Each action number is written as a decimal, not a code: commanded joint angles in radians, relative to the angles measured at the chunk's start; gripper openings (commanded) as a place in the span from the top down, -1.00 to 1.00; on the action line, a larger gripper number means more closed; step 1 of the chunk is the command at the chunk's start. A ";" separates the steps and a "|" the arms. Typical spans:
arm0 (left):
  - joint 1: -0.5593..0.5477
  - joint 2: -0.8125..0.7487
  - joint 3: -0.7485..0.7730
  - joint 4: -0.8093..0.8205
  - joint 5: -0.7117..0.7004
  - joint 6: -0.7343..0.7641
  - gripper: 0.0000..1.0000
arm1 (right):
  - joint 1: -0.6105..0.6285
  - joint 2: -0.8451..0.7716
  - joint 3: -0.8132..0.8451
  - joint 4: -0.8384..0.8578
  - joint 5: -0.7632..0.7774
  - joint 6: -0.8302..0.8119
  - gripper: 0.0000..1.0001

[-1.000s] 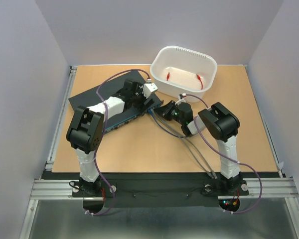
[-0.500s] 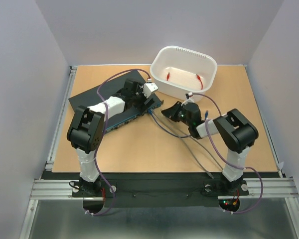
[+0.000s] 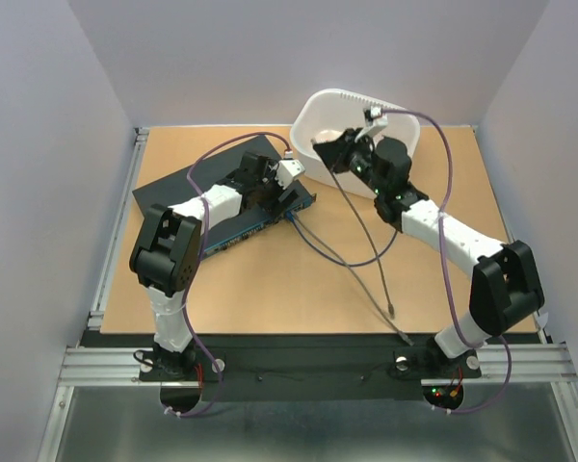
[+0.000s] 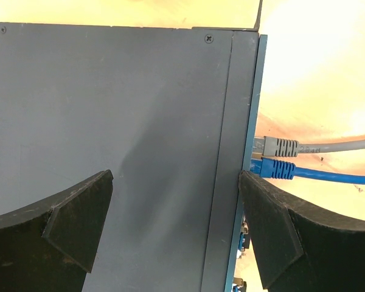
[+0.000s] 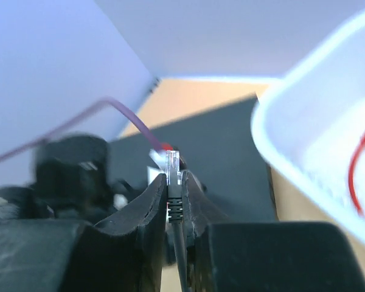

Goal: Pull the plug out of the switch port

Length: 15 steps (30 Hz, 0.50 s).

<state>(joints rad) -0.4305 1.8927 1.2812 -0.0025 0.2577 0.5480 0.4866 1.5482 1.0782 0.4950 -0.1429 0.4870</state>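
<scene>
The switch point(image 3: 188, 188) is a flat dark box at the back left of the table. My left gripper point(image 3: 277, 190) rests over its port end. In the left wrist view my left gripper point(image 4: 176, 201) is open, with one finger on the switch top point(image 4: 109, 109) and the other at the blue port edge. A grey plug point(image 4: 280, 146) and a blue plug point(image 4: 277, 168) sit in the ports. My right gripper point(image 3: 328, 144) is raised by the white tub's near rim. Its fingers point(image 5: 152, 201) are shut on a dark plug point(image 5: 174, 167) with a clear tip, free of the switch. Its dark cable point(image 3: 366, 236) hangs down to the table.
The white tub point(image 3: 405, 120) stands at the back middle, and in the right wrist view point(image 5: 292, 140) it holds red pieces point(image 5: 356, 176). A grey cable runs from the switch across the table toward the front edge, and a blue one curves off to the right beneath the right arm. Purple arm cables arch over both arms.
My right gripper has risen from beside the switch's port edge and moved back to the tub rim, taking the dark plug and its cable along. The left gripper has not moved.
</scene>
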 commanded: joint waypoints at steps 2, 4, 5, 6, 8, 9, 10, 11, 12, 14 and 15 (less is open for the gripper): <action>0.021 -0.029 0.021 -0.091 -0.086 0.017 -0.92 | 0.007 -0.037 0.334 -0.056 -0.072 -0.148 0.99; 0.022 -0.037 0.018 -0.093 -0.087 0.012 -0.91 | 0.004 0.013 0.460 -0.068 -0.052 -0.192 0.99; 0.022 -0.044 0.015 -0.094 -0.093 0.009 -0.91 | 0.006 0.038 0.580 -0.075 -0.032 -0.220 0.99; 0.022 -0.050 0.014 -0.097 -0.097 0.007 -0.91 | 0.003 0.067 0.650 -0.082 0.011 -0.272 0.99; 0.024 -0.069 0.006 -0.100 -0.103 0.007 -0.91 | -0.006 0.162 0.836 -0.078 0.040 -0.353 0.99; 0.024 -0.075 0.004 -0.100 -0.109 0.007 -0.91 | -0.011 0.194 0.895 -0.069 0.043 -0.384 0.99; 0.026 -0.084 0.000 -0.100 -0.113 0.009 -0.91 | -0.017 0.270 0.951 -0.056 0.052 -0.415 0.99; 0.026 -0.089 -0.003 -0.102 -0.120 0.009 -0.91 | -0.017 0.308 1.074 -0.043 0.066 -0.438 0.99; 0.026 -0.092 -0.003 -0.102 -0.120 0.009 -0.91 | -0.029 0.346 1.141 -0.032 0.075 -0.453 0.99; 0.027 -0.096 -0.006 -0.103 -0.124 0.007 -0.91 | -0.040 0.470 1.285 -0.027 0.074 -0.450 0.99; 0.027 -0.096 -0.006 -0.102 -0.123 0.007 -0.91 | -0.049 0.511 1.401 -0.009 0.072 -0.453 0.99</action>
<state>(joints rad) -0.4206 1.8599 1.2839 -0.0772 0.1761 0.5430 0.4683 1.9141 2.2765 0.4725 -0.1047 0.1188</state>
